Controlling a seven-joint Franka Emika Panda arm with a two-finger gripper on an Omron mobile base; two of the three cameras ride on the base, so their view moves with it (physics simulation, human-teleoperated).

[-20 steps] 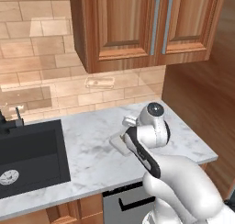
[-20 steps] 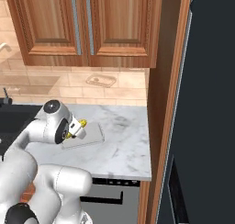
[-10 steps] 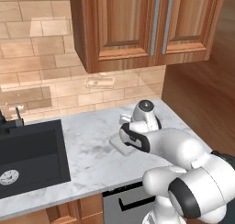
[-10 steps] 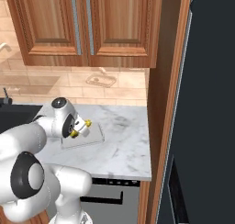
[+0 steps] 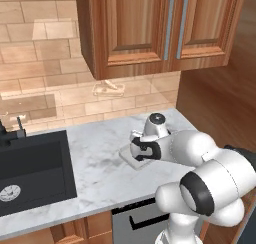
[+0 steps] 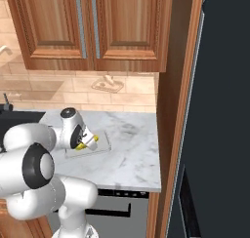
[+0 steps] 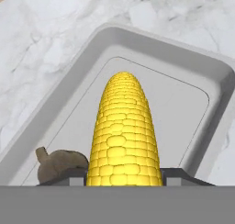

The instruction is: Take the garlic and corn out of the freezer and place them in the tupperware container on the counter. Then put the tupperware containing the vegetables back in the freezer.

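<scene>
My gripper [image 7: 123, 175] is shut on the corn [image 7: 123, 131], a bright yellow cob that points away from the hand. It hangs just over the tupperware container [image 7: 160, 42], a clear shallow tray on the marbled counter [image 5: 95, 158]. The garlic [image 7: 62, 162], a small brown bulb, lies inside the tray beside the corn's near end. From the right base view, the gripper [image 6: 87, 142] and a bit of yellow corn [image 6: 83, 144] sit over the tray [image 6: 101, 143]. In the left base view the hand [image 5: 140, 150] covers most of the tray [image 5: 129, 158]. The freezer [image 6: 224, 110] stands dark at the right.
A black sink [image 5: 30, 168] with a faucet [image 5: 10, 130] is set into the counter to the left. Wooden wall cabinets [image 5: 150, 28] hang above. A grey appliance with a black panel [image 6: 117, 208] sits under the counter edge. A wood panel [image 6: 171, 110] separates counter and freezer.
The arm has folded forward over the counter, and the hand with the corn has sunk slightly toward the tray. The grip has stayed the same.
</scene>
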